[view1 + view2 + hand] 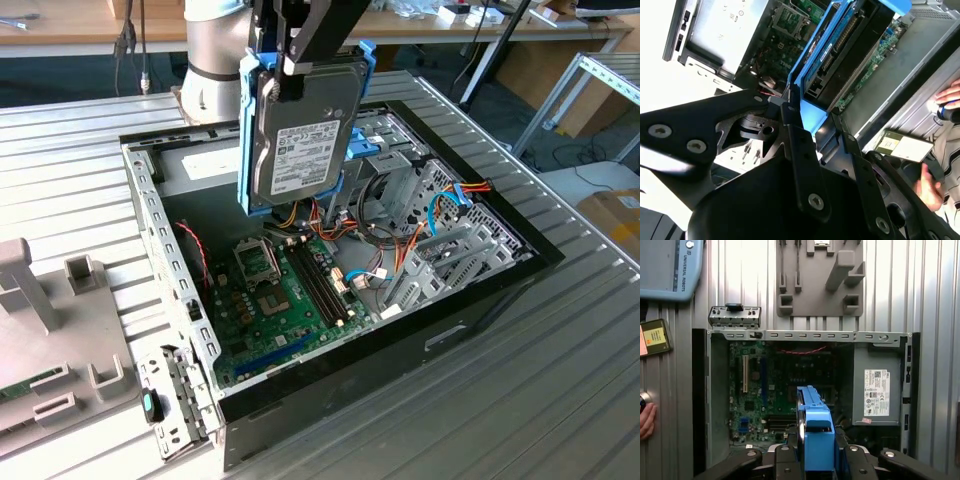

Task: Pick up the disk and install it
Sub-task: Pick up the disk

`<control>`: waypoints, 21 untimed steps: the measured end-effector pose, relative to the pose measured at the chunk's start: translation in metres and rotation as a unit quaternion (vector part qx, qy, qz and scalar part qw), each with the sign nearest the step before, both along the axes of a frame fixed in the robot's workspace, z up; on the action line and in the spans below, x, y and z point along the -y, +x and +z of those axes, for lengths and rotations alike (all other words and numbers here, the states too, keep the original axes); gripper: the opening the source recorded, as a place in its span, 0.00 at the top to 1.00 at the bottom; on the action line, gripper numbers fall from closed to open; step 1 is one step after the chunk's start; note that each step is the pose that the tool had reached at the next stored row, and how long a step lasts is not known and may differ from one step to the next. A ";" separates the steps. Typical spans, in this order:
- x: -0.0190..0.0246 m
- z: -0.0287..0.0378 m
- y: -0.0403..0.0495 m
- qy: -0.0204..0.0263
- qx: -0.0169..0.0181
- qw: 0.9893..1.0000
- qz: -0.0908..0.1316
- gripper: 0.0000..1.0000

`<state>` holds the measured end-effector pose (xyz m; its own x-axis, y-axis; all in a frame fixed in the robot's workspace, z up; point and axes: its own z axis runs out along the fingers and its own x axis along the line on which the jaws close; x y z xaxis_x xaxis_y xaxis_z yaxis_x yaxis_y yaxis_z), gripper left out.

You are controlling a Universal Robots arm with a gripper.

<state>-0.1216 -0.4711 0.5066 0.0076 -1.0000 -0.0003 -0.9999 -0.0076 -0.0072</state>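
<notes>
Disk (305,130) clamped at its upper edge between the black fingers (270,85) of the gripper (285,70), jaws closed on the blue carrier rails. Hangs upright in the air over the open computer case (150,230), white barcode label turned toward the exterior camera. Appears edge-on in the first wrist view, disk (815,432) with one blue rail facing the lens and gripper (815,460) closed around it. Appears from the side in the second wrist view, disk (840,50) standing out beyond the gripper (815,122).

Under the disk, a green motherboard (280,300) lying flat on the floor of the case. Toward the exterior view's right, a grey metal drive cage (440,240) with orange and blue cables (450,200) running around it. In one corner of the case, a grey power supply box (877,390) with a white label.

Case lying on a slatted metal table (560,390). Just beside the case, on the exterior view's left, a grey fixture plate (50,340) with upright blocks on it.

At the edge of the first wrist view, a person's hand (646,420) on the table, near a small card (655,337) with a yellow label. Close to these, a blue-grey teach pendant (665,265).
</notes>
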 end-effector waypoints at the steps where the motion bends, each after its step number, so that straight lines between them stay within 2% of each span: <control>1: 0.0018 0.0000 0.0003 0.000 0.000 1.000 0.000 0.64; 5: 0.0093 -0.0001 0.0018 0.000 0.000 1.000 0.000 0.64; 11: 0.0114 0.0000 0.0021 0.000 0.000 1.000 0.000 0.64; 15: 0.0177 0.0000 0.0021 0.000 0.000 1.000 0.000 0.64; 16: 0.0320 -0.0002 0.0021 0.000 0.000 1.000 0.000 0.64; 18: 0.0443 -0.0001 0.0021 0.000 0.000 1.000 0.000 0.64; 21: 0.0445 -0.0002 0.0021 0.000 0.000 1.000 0.000 0.64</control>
<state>-0.1194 -0.5156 0.5064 0.0075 -1.0000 0.0002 -0.9999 -0.0075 -0.0072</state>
